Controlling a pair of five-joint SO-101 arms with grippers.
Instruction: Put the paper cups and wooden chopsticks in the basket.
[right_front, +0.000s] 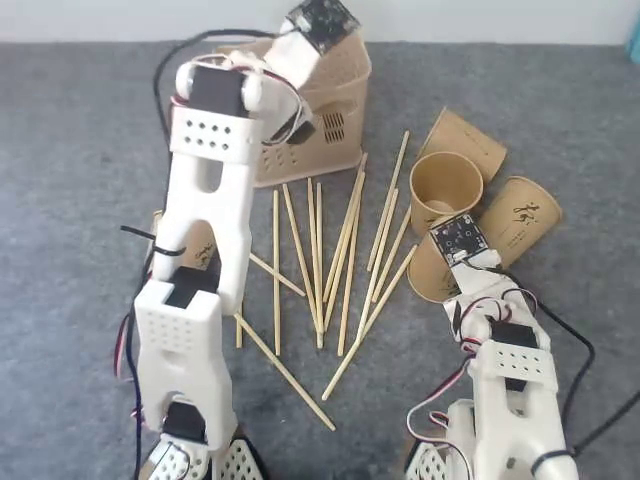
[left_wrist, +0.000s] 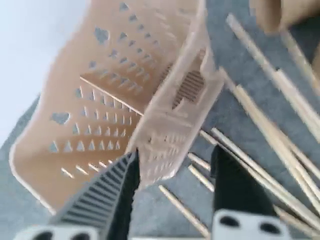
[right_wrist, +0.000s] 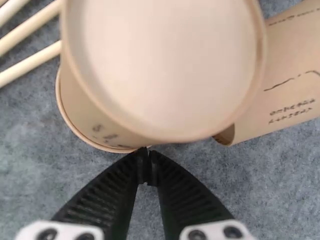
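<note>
The paper cup (right_wrist: 162, 65) nearest your right claw (right_wrist: 146, 162) is turning its closed base up toward the wrist camera. That claw is sitting fully closed, its tips meeting right at the rim of that cup. It is pinching nothing.

You are looking at four cups clustered there in the high view: the mouth-up one (right_front: 445, 185) and two on their sides and one upside down around it. What looks like a fifth cup (right_front: 200, 245) is showing partly behind the left arm.

The wooden chopsticks (right_front: 320, 260) are lying loose on the grey surface (right_front: 80, 150) between the arms. There are roughly a dozen, overlapping too much for an exact count. Most are fanning with their long axes running toward the basket (right_front: 335, 130); a couple are crossing diagonally.

Your left claw (left_wrist: 175, 180) is hanging partly open over the one basket, gripping nothing, with the basket's corner showing between its jaws.
</note>
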